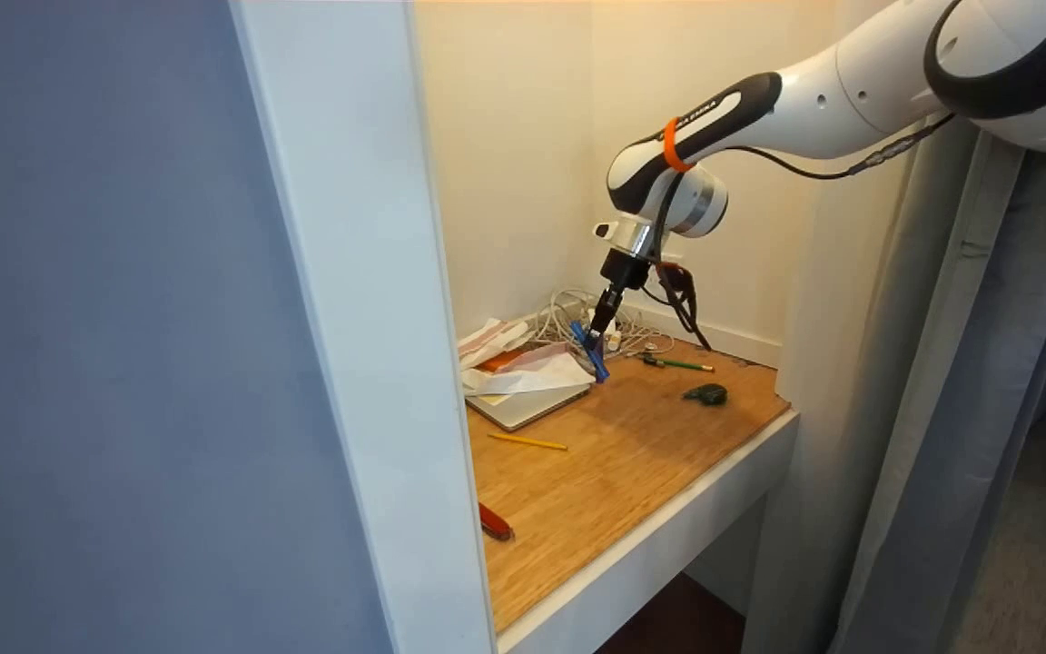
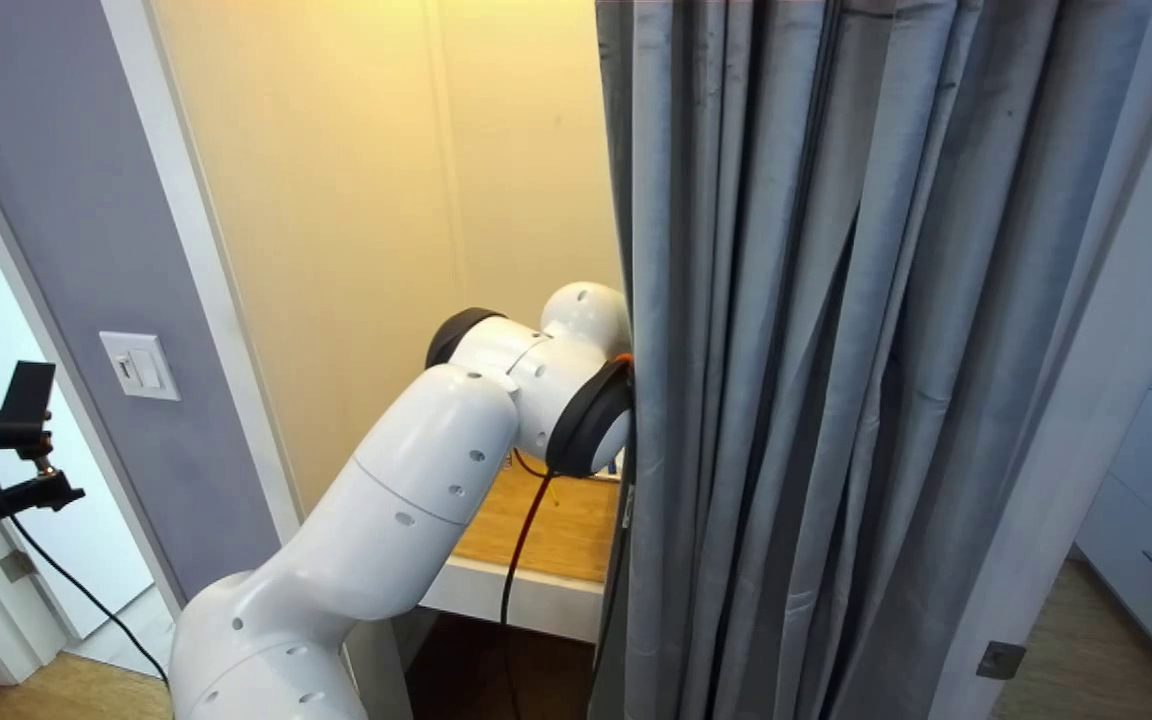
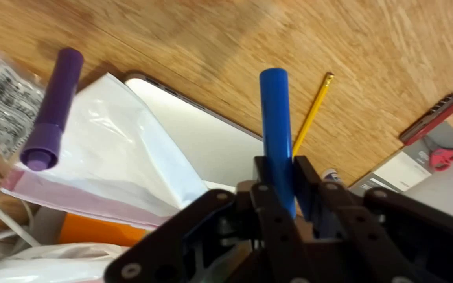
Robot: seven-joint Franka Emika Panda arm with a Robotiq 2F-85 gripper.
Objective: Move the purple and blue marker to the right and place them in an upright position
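Note:
My gripper (image 3: 280, 168) is shut on the blue marker (image 3: 274, 106), whose free length sticks out past the fingertips in the wrist view. In an exterior view the blue marker (image 1: 601, 371) hangs tilted from the gripper (image 1: 592, 342), its lower end close to the desktop; I cannot tell whether it touches. The purple marker (image 3: 55, 98) is at the left of the wrist view, apart from the gripper, and appears to stand on end with its tip towards the camera. Only a sliver of purple shows behind the gripper in that exterior view. Arm and curtain hide both markers' grip area elsewhere.
Beside the purple marker lie a white plastic bag (image 3: 120, 137) on a silver laptop (image 3: 199, 133) and a clear packet (image 3: 4, 104). A yellow pencil (image 3: 313, 110), red pocket knife (image 3: 433, 118), green pencil (image 1: 682, 365) and dark green item (image 1: 706, 394) lie around. White cables (image 1: 568, 304) bunch behind.

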